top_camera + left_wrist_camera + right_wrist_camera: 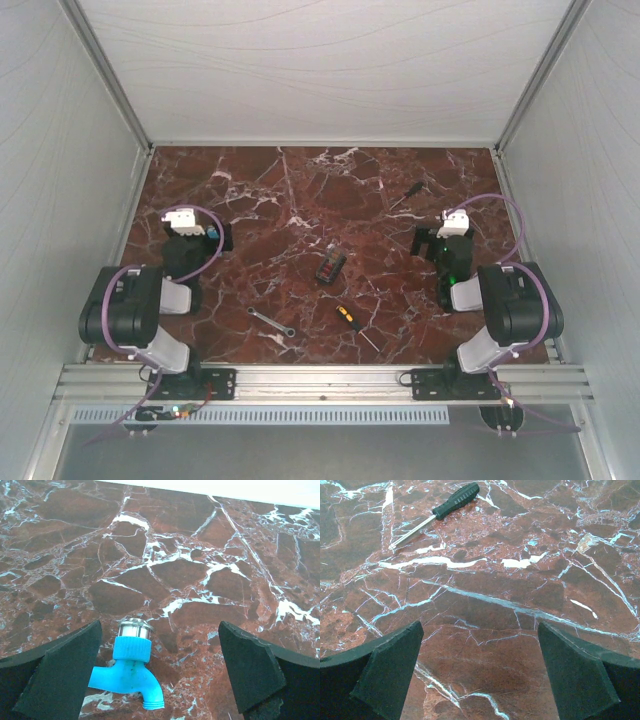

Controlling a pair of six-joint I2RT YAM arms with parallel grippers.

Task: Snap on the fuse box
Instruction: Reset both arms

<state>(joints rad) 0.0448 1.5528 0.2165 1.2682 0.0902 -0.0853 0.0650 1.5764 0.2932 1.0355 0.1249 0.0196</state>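
Note:
The fuse box [330, 266] is a small black block with red fuses, lying near the middle of the marble table [300, 200] in the top view; its cover cannot be told apart. It shows in neither wrist view. My left gripper [205, 238] is open at the left side, far from the box, with nothing gripped. My right gripper [428, 240] is open and empty at the right side. In the left wrist view the open gripper [160, 672] has a blue plastic tap [129, 665] lying on the table between its fingers, nearer the left one.
A silver wrench [271, 321] and a yellow-and-black screwdriver [354, 325] lie in front of the fuse box. A black-handled screwdriver [406, 193] lies at the back right; it also shows in the right wrist view [440, 511]. White walls enclose the table.

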